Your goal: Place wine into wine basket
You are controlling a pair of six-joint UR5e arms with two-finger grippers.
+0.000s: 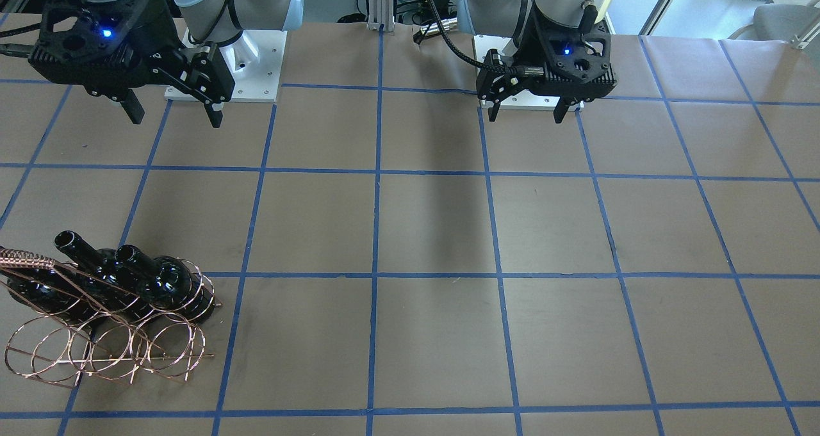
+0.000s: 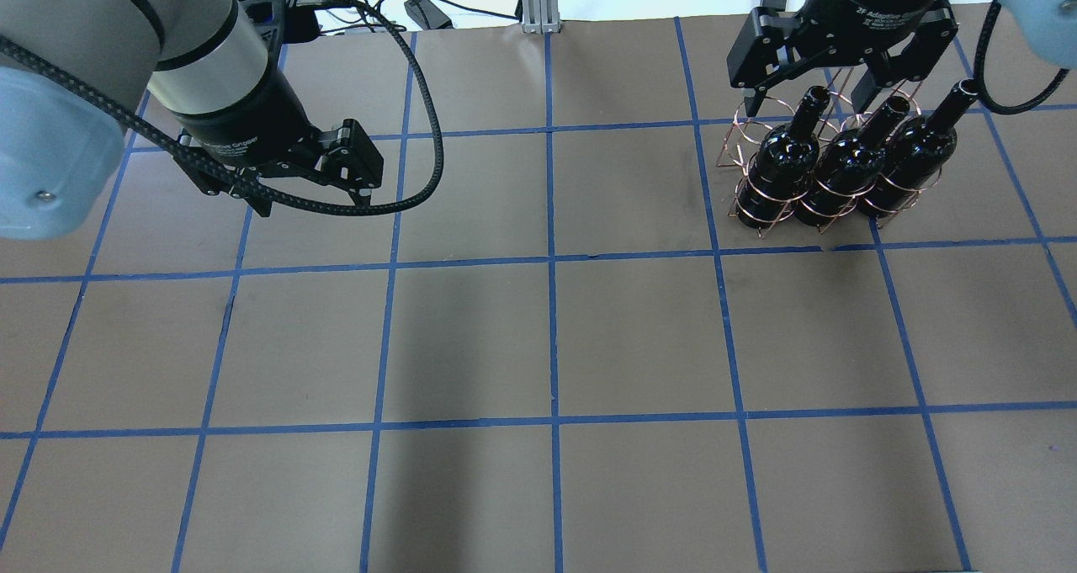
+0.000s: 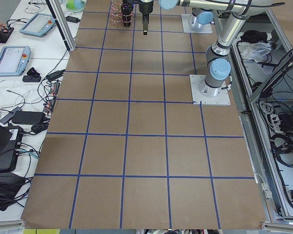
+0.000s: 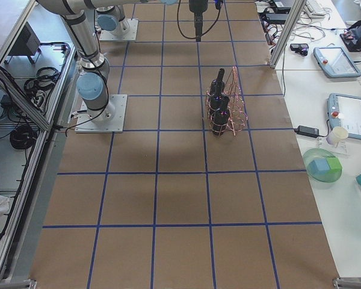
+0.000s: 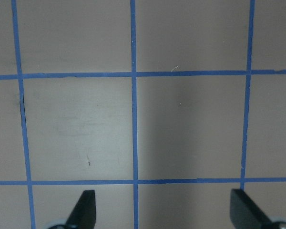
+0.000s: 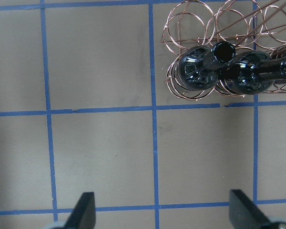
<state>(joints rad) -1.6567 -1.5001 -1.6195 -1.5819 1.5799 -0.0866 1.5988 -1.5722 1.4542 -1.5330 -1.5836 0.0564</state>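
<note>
Three glossy black wine bottles stand in the near row of the copper wire basket (image 2: 730, 148): the left (image 2: 778, 165), the middle (image 2: 846, 173) and the right (image 2: 913, 156). In the front-facing view the basket (image 1: 109, 349) sits at the bottom left with two bottle necks (image 1: 138, 260) showing; its front row of rings is empty. My right gripper (image 2: 808, 98) is open and empty, high above and back from the basket; its wrist view shows two bottle mouths (image 6: 223, 51) and the rings (image 6: 190, 21). My left gripper (image 2: 307, 198) is open and empty over bare table (image 5: 164, 210).
Brown paper with a blue tape grid (image 2: 551, 262) covers the table. Both arm bases (image 1: 224, 71) stand at the robot's edge. Side benches hold tablets, cables and a green bowl (image 4: 323, 165), off the table.
</note>
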